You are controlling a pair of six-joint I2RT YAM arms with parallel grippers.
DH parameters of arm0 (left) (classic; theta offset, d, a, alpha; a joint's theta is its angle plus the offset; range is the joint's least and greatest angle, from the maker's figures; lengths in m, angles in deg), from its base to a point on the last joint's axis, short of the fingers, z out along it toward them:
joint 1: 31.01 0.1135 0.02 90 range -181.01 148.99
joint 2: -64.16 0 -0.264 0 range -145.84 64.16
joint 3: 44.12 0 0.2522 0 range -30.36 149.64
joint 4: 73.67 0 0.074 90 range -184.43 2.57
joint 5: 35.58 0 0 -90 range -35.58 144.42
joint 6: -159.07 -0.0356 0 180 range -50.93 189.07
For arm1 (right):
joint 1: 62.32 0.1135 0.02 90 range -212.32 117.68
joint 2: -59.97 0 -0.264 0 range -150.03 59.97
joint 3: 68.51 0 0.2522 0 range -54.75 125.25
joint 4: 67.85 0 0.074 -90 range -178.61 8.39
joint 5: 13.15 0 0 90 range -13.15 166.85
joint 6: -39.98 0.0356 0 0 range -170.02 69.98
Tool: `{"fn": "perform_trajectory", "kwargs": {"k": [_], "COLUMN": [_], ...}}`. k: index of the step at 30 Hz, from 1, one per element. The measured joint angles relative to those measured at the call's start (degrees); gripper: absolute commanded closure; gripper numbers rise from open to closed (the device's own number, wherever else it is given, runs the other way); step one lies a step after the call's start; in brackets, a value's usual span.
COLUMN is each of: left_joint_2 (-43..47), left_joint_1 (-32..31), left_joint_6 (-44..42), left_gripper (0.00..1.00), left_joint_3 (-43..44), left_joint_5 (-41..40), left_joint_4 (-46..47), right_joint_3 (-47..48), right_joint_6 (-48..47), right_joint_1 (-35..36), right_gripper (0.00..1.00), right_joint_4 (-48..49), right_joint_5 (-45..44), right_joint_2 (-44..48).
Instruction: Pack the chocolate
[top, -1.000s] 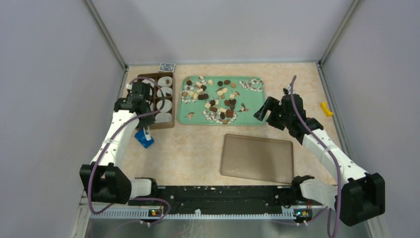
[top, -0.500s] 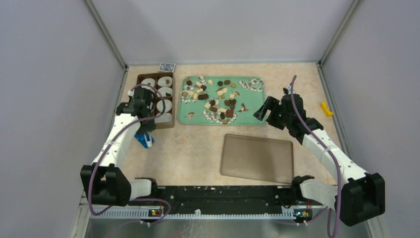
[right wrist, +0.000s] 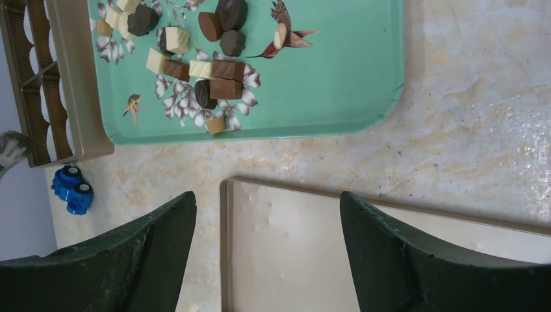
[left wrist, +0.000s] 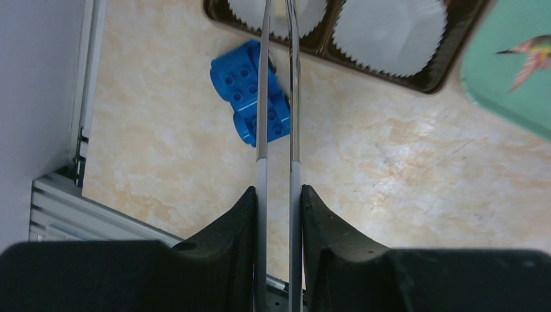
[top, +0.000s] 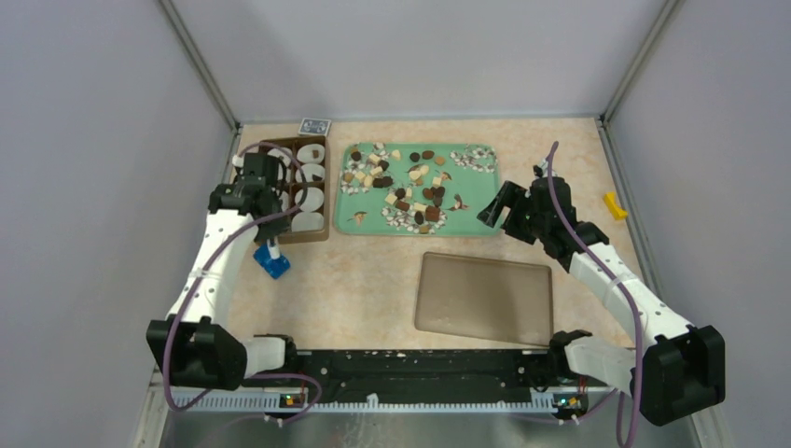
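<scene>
The chocolate (top: pixel 401 191) lies as many small dark, tan and cream pieces on a green tray (top: pixel 471 201); it also shows in the right wrist view (right wrist: pixel 221 68). My left gripper (top: pixel 264 179) is shut on metal tweezers (left wrist: pixel 278 97) over the near-left part of the brown box (top: pixel 300 224) of white paper cups (left wrist: pixel 390 32). The tweezer tips run out of the top of the left wrist view over a cup. My right gripper (right wrist: pixel 266 195) is open and empty, above the near-right corner of the tray, just beyond the tan lid.
A blue brick (left wrist: pixel 243 97) lies on the table near the box's near-left corner, under the tweezers. A yellow block (top: pixel 612 205) sits at the far right. A small patterned card (top: pixel 314 125) lies behind the box. Walls close in both sides.
My left gripper dipped toward the near side half a second ago and has moved back toward the box. The right arm has not moved.
</scene>
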Motion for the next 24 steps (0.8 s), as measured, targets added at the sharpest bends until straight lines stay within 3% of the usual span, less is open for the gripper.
{"fn": "perform_trajectory", "kwargs": {"k": [4,8,15,24], "left_joint_2": [3.21,6.62,2.05,-6.08], "left_joint_1": [-0.17,-2.89,-21.38,-34.27], "left_joint_6": [-1.97,-3.54,-3.82,-1.46], "left_gripper": [0.83,0.81,0.75,0.72], "left_joint_3": [4.57,4.63,0.39,-1.57], "left_joint_5": [1.31,5.22,11.65,14.99], "left_joint_4": [1.4,3.37,10.51,16.24], "right_joint_3": [0.0,0.0,0.0,0.0], "right_joint_6": [0.02,0.04,0.04,0.09], "right_joint_1": [0.0,0.0,0.0,0.0], "right_gripper": [0.21,0.21,0.21,0.21], "right_joint_4": [0.0,0.0,-0.26,-1.16], "right_joint_5": [0.0,0.0,-0.09,-0.72], "right_joint_2": [0.0,0.0,0.17,1.84]}}
